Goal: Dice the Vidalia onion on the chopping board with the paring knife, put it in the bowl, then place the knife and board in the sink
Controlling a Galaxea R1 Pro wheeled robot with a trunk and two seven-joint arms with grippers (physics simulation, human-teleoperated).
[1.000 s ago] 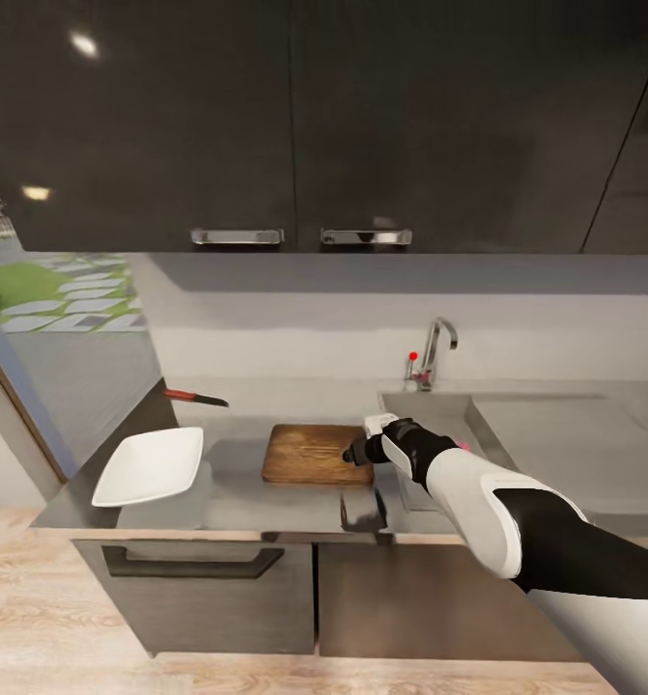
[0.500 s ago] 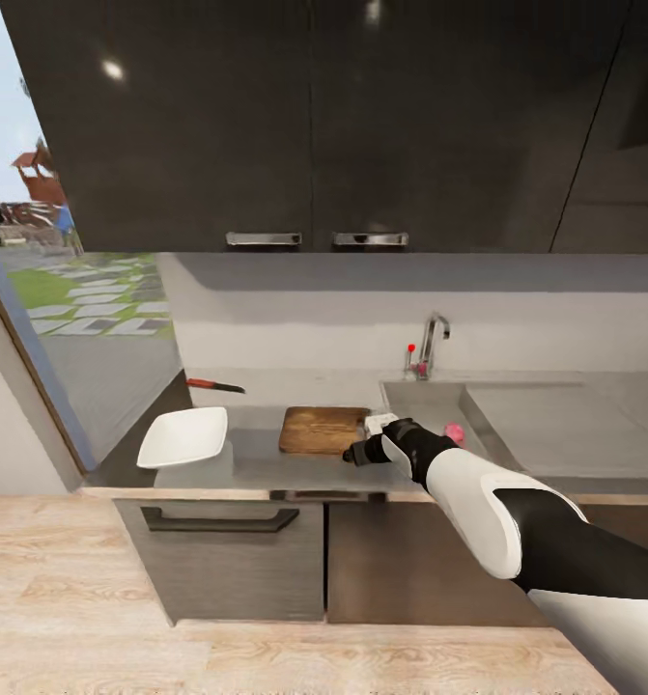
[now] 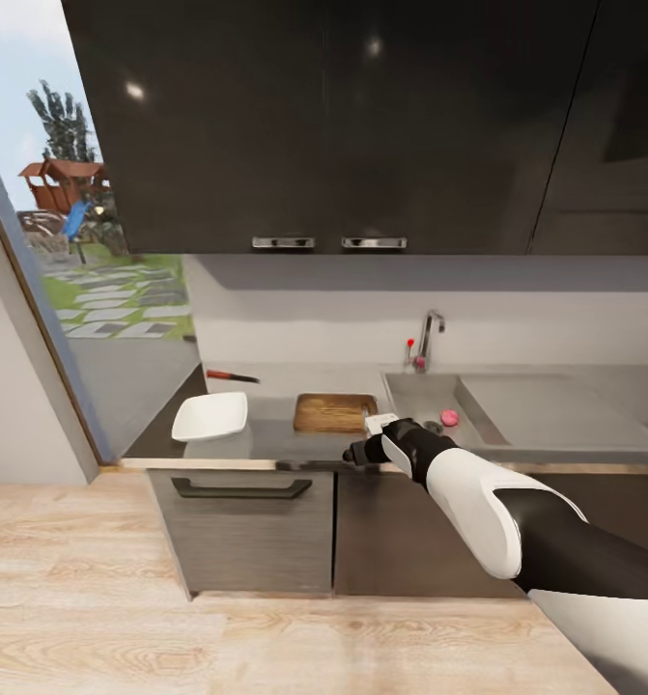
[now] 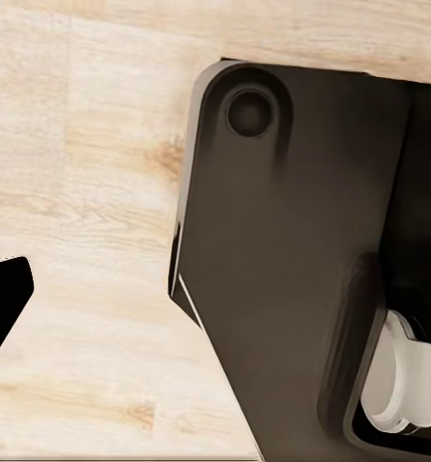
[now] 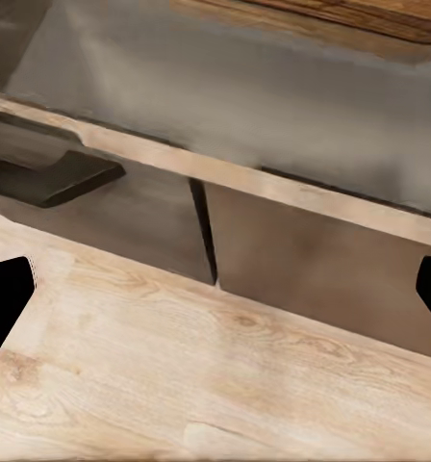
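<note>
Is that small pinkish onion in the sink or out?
In: the small round pinkish onion lies inside the grey steel sink basin, beside its right wall.

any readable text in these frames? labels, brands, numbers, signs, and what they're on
None. No legible text, label, brand, number or sign in any view.
Upper cabinets: plain dark fronts, no markings.
Chopping board, bowl, paring knife: unmarked.
Sink and tap: red knob only, no lettering readable.
Right gripper and its arm: no print visible.
Both wrist views: wood floor and cabinet or robot surfaces, no text.
</note>
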